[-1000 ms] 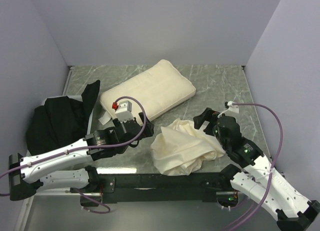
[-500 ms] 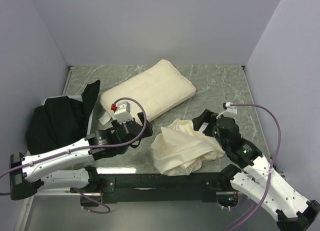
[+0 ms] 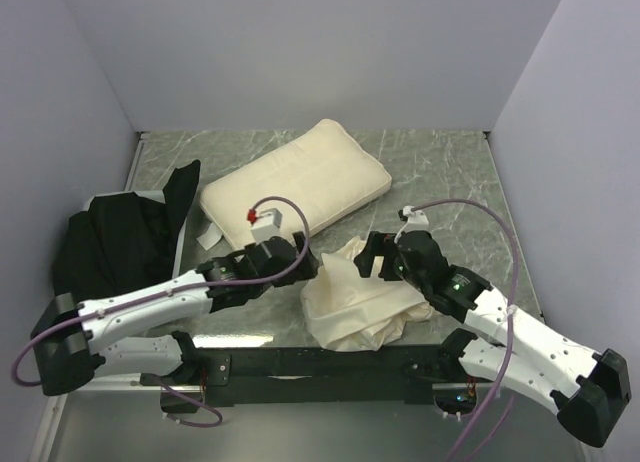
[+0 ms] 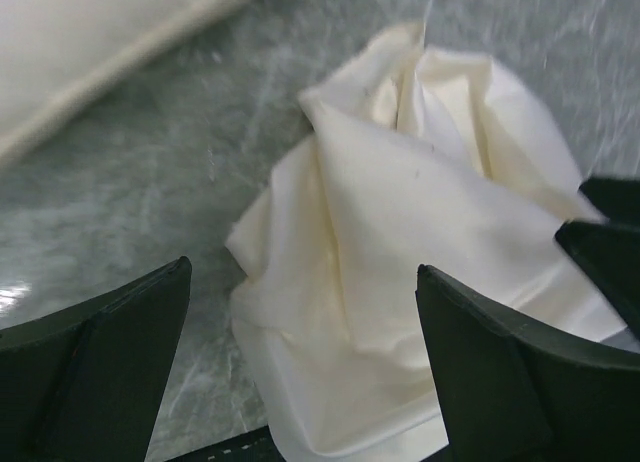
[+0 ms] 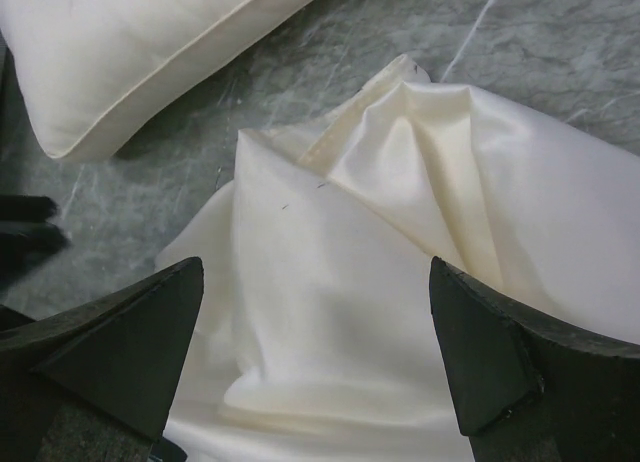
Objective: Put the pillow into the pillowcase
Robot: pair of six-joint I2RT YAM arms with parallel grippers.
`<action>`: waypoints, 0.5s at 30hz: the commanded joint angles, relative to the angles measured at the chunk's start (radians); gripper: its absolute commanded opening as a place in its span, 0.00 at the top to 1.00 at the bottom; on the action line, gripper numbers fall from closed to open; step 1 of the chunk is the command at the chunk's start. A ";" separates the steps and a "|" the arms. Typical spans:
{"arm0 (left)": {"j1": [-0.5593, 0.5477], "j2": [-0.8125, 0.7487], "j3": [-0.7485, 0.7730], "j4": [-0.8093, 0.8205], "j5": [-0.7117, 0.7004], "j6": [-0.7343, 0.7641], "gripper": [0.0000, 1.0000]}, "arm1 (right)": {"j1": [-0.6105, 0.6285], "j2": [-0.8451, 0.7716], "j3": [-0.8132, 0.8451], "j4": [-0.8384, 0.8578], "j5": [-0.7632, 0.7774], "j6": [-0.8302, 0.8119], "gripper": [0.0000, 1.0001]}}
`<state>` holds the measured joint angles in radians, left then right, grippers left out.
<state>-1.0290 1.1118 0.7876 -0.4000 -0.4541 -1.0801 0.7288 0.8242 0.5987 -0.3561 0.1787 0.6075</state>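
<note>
The pillow (image 3: 300, 185) lies at the back centre of the table; its edge also shows in the left wrist view (image 4: 80, 42) and the right wrist view (image 5: 130, 52). The pillowcase (image 3: 350, 307) lies crumpled in front of it, and shows in the left wrist view (image 4: 420, 212) and the right wrist view (image 5: 400, 232). My left gripper (image 3: 305, 267) is open and empty at the pillowcase's left edge, jaws well above the fabric (image 4: 302, 272). My right gripper (image 3: 372, 260) is open and empty just above the pillowcase's upper part (image 5: 315, 267).
A black cloth heap (image 3: 110, 242) lies at the left side, with a bit of white material (image 3: 207, 237) beside it. Grey walls enclose the marbled table (image 3: 440, 172). The left gripper's fingers (image 5: 25, 227) show at the left edge of the right wrist view.
The left gripper has moved right to the pillowcase's left edge. The right gripper has moved left and forward over the pillowcase. Pillow and pillowcase have not moved.
</note>
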 commanded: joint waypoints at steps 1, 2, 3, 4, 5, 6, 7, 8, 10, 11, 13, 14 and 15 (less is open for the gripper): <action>-0.008 0.091 -0.053 0.208 0.248 0.094 0.01 | 0.012 0.035 -0.008 0.090 0.024 -0.032 0.00; -0.008 0.101 -0.071 0.219 0.261 0.080 0.01 | 0.014 0.056 0.007 0.098 0.022 -0.049 0.00; -0.009 0.111 -0.082 0.233 0.265 0.075 0.01 | 0.017 0.106 0.019 0.103 0.028 -0.057 0.00; -0.011 0.124 -0.093 0.254 0.273 0.074 0.01 | 0.015 0.136 0.033 0.105 0.030 -0.064 0.01; -0.011 0.134 -0.112 0.306 0.299 0.068 0.01 | 0.017 0.165 0.058 0.108 0.034 -0.080 0.01; -0.009 0.146 -0.119 0.326 0.310 0.068 0.01 | 0.017 0.218 0.068 0.111 0.047 -0.086 0.02; -0.016 0.173 -0.120 0.343 0.321 0.068 0.01 | 0.018 0.243 0.076 0.111 0.060 -0.092 0.02; -0.019 0.190 -0.116 0.360 0.325 0.071 0.01 | 0.018 0.266 0.096 0.109 0.086 -0.097 0.02; -0.032 0.244 -0.105 0.362 0.327 0.075 0.01 | 0.017 0.328 0.110 0.108 0.137 -0.100 0.02; -0.037 0.261 -0.096 0.362 0.328 0.077 0.02 | 0.017 0.346 0.127 0.103 0.148 -0.101 0.02; -0.048 0.298 -0.093 0.368 0.331 0.074 0.09 | 0.018 0.388 0.141 0.100 0.157 -0.104 0.02; -0.054 0.306 -0.094 0.372 0.331 0.069 0.14 | 0.018 0.398 0.147 0.103 0.150 -0.110 0.02; -0.055 0.312 -0.096 0.374 0.331 0.063 0.25 | 0.018 0.417 0.147 0.109 0.134 -0.115 0.03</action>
<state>-1.0657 1.3933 0.6693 -0.0948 -0.1532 -1.0290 0.7403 1.2041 0.6857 -0.2836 0.2699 0.5247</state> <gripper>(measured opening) 0.890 0.978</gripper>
